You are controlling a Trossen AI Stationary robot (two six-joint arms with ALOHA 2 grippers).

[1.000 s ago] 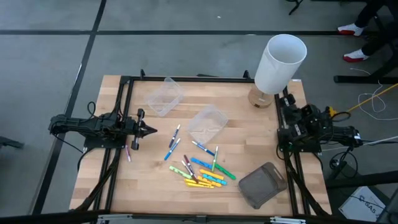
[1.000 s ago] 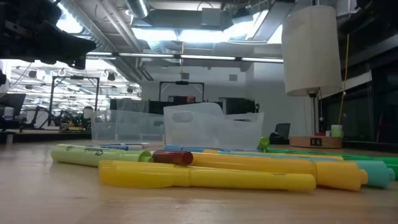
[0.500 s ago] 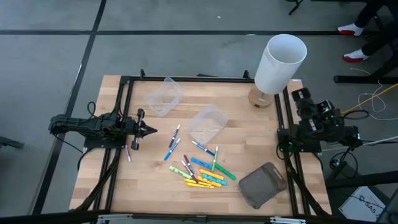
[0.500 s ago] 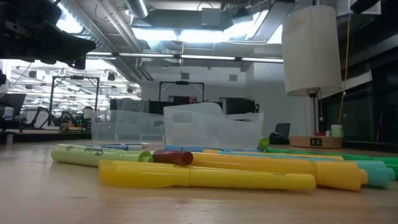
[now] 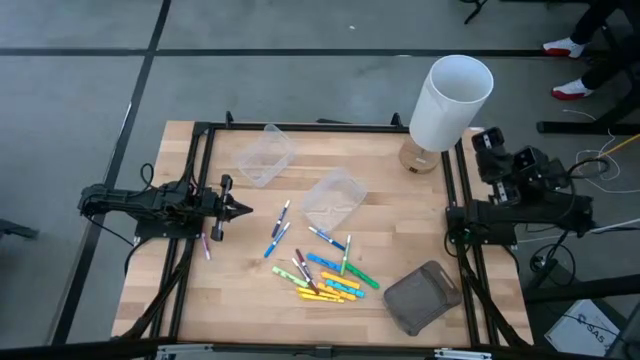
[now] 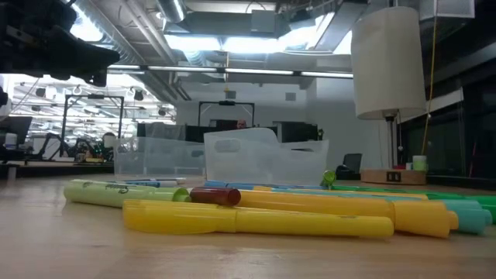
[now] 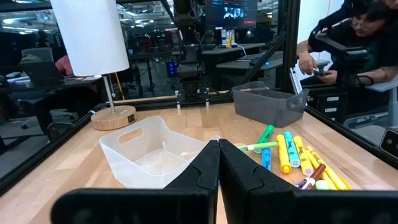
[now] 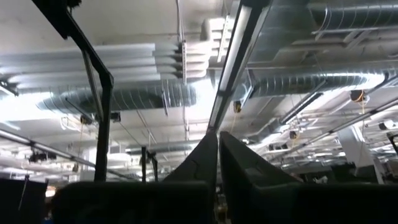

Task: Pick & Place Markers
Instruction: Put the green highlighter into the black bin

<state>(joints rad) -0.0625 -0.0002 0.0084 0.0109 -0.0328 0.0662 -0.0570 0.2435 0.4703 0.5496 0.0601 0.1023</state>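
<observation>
From above, the markers are seen scattered on the wooden table, mostly just in front of the nearer clear tub, with a couple of blue-capped ones off to its left. A second clear tub is sat further back, and a grey bin is placed to the right of the pile. The left gripper is parked left of that nearer tub, pinched closed with nothing in it. The right gripper is held up by the white lamp, off the table's edge.

At table height, yellow, green and maroon markers are laid in front of the tub.

In the left wrist view, closed, empty fingers are pointed at the tub, markers beside it.

In the right wrist view, the fingers are pressed together, empty, aimed at the ceiling.
</observation>
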